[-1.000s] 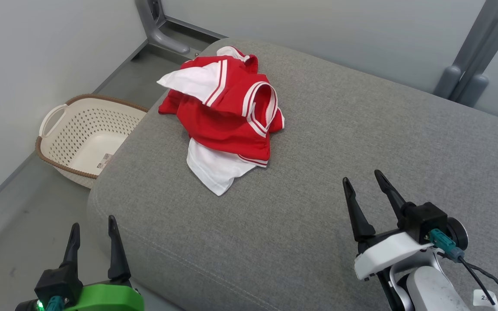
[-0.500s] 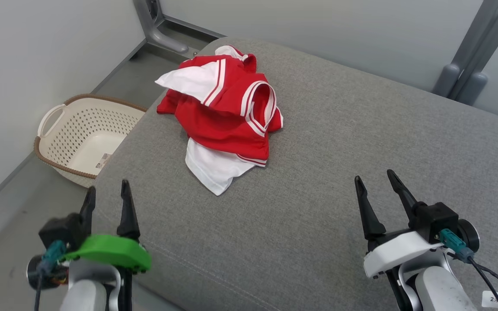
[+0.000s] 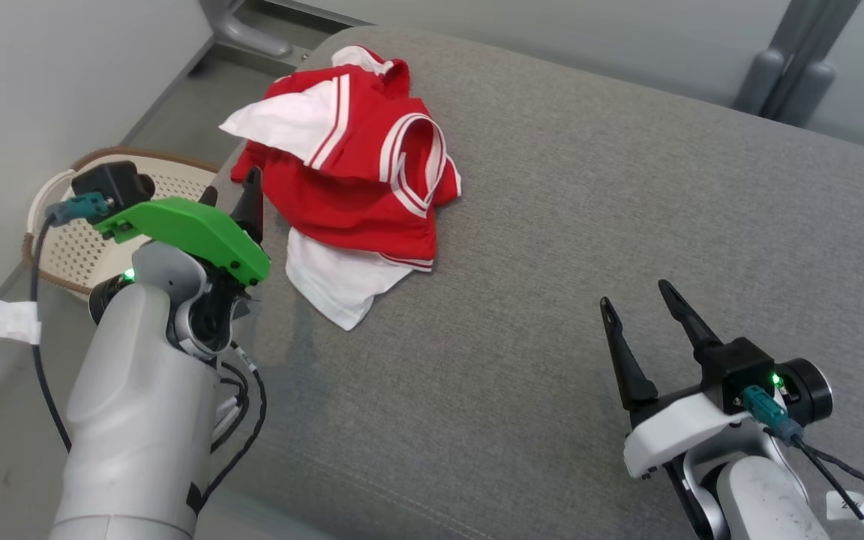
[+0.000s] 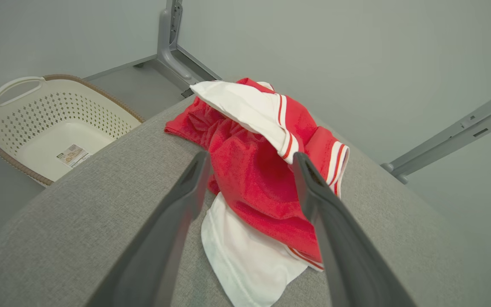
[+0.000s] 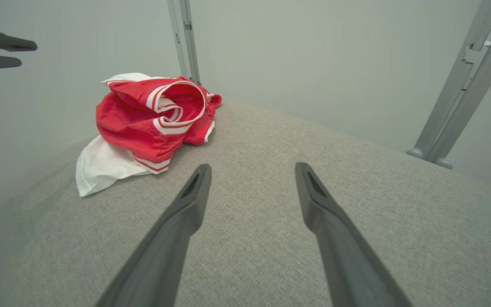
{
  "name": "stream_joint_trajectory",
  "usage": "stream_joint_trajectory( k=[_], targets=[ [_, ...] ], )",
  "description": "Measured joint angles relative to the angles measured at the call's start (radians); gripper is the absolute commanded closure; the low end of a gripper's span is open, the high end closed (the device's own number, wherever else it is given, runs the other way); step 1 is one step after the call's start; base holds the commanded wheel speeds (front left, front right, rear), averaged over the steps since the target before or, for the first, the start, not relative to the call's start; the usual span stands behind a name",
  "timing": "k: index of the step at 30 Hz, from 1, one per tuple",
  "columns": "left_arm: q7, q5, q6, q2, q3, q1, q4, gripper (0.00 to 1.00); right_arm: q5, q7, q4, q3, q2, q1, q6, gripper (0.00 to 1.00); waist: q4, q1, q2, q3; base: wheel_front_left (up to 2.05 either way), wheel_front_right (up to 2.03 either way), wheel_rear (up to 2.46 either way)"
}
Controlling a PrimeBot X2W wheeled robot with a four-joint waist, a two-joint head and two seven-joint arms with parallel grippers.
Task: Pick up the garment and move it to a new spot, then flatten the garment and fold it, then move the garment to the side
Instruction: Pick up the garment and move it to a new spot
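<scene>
A cream perforated laundry basket (image 4: 58,115) stands on the floor at the far left, beside the rounded end of the grey sofa cushion (image 3: 552,225).

Just right of it, the left tool (image 3: 231,189) hangs over the cushion's left edge. Its two dark fingers are spread apart and hold nothing. In the left wrist view they frame the garment (image 3: 349,187), which shows in the gap between them. In the right wrist view the same two tips appear raised above the cloth and off to its side — clear of it, not touching.

The garment is a red piece with white stripes and white panels. It lies crumpled in a heap on the cushion near its far left corner, with one white flap spilling toward the front and a striped opening standing up on top.

Well apart to the right, the right tool (image 3: 636,296) is over bare grey fabric at the near side — fingers wide open, empty, pointing away from the robot, in contact with nothing visible.
</scene>
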Motion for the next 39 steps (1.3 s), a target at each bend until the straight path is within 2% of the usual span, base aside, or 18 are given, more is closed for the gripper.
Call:
stream_joint_trajectory(
  k=[1, 5, 12, 18, 19, 20, 30, 39],
  targets=[
    [0.001, -0.035, -0.003, -0.001, 0.008, -0.024, 0.027, 0.0, -0.005, 0.008, -0.013, 0.002, -0.001, -0.003, 0.0, 0.0, -0.013, 0.0, 0.0, 0.007, 0.0, 0.0, 0.0],
    [-0.003, -0.055, 0.0, 0.001, 0.025, -0.1, 0.121, 0.0, -0.023, 0.03, -0.053, 0.01, 0.0, -0.018, 0.0, 0.0, -0.068, 0.0, 0.0, 0.037, 0.0, 0.0, 0.0],
    [-0.007, -0.065, 0.017, 0.058, 0.049, -0.174, 0.261, 0.0, -0.044, 0.042, -0.092, -0.01, -0.001, -0.018, 0.0, 0.0, -0.168, 0.0, 0.0, 0.099, 0.0, 0.0, 0.0],
    [-0.001, -0.083, 0.004, 0.073, 0.059, -0.197, 0.337, 0.0, -0.035, 0.039, -0.098, -0.012, -0.002, -0.011, 0.0, 0.0, -0.244, 0.0001, 0.0, 0.137, 0.0, 0.0, 0.0],
    [-0.005, -0.074, 0.003, 0.081, 0.048, -0.201, 0.347, 0.57, -0.029, 0.036, -0.097, -0.012, -0.002, -0.01, 0.0, 0.0, -0.256, 0.0, 0.0, 0.14, 0.0, 0.0, 0.0],
    [-0.017, -0.065, 0.001, 0.089, 0.042, -0.204, 0.35, 1.0, -0.025, 0.034, -0.096, -0.011, -0.002, -0.01, 0.0, 0.0, -0.264, 0.0, 0.0, 0.142, 0.0, 0.0, 0.0],
    [-0.132, -0.003, -0.018, 0.149, -0.005, -0.297, 0.342, 1.0, 0.034, -0.009, -0.035, -0.006, -0.002, -0.01, 0.0, 0.0, -0.292, 0.0, 0.0, 0.081, 0.0, 0.0, 0.0],
    [-0.152, 0.093, -0.049, 0.156, -0.11, -0.466, 0.2, 1.0, 0.109, -0.056, 0.027, 0.012, -0.002, 0.007, 0.0, 0.0, -0.318, 0.0, 0.0, -0.041, 0.0, 0.0, 0.0]
  ],
)
